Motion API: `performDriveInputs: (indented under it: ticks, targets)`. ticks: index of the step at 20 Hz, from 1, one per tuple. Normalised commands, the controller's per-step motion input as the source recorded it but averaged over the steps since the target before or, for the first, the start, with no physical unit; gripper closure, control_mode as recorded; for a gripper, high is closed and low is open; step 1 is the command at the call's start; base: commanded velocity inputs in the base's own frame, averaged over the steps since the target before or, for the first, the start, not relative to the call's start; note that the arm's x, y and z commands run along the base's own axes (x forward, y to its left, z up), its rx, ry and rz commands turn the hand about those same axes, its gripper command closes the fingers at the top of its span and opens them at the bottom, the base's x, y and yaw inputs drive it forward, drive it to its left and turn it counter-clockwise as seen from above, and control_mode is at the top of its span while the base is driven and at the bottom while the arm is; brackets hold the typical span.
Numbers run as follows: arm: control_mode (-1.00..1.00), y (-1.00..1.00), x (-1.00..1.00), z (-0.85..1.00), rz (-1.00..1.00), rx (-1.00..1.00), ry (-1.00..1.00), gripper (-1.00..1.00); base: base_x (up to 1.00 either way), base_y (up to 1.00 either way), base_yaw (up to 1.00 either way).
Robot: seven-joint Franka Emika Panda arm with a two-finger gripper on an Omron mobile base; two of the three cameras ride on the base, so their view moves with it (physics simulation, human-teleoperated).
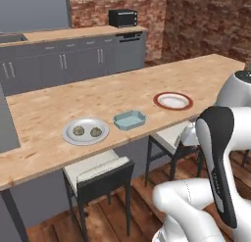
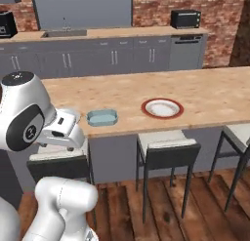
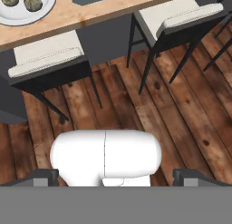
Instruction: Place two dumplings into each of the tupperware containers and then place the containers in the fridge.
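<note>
Part of the job was already done: I saw two dumplings (image 1: 85, 132) on the grey plate (image 1: 68, 136), the blue tub (image 1: 129, 120) empty beside it, my gripper (image 3: 116, 175) wide open, holding nothing.

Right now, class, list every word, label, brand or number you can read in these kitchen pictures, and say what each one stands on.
None can be read.
Toaster oven: plain dark front, no legible brand.
Dishwasher: no lettering to be seen.
Grey plate, light blue tub and red-rimmed plate: unmarked.
</note>
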Motion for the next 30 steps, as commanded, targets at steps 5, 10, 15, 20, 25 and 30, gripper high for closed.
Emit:
performDriveInputs:
  ticks: [5,10,15,20,25,30]
  targets:
    - [1.00,0.00,0.00,0.00,0.00,0.00,0.00,-1.00,0.54,-0.20,0.45]
    - [1.00,0.00,0.00,0.00,0.00,0.00,0.00,-1.00,0.70,-0.17,0.29]
    - [1.00,0.00,0.00,0.00,0.00,0.00,0.00,-1.00,0.57,-0.39,0.38]
    - [1.00,0.00,0.00,0.00,0.00,0.00,0.00,-1.00,0.23,-0.28,0.25]
    - [1.00,0.00,0.00,0.00,0.00,0.00,0.00,-1.00,0.52,-0.02,0.02]
    - [1.00,0.00,0.00,0.00,0.00,0.00,0.00,-1.00,0.49,0.00,-0.13]
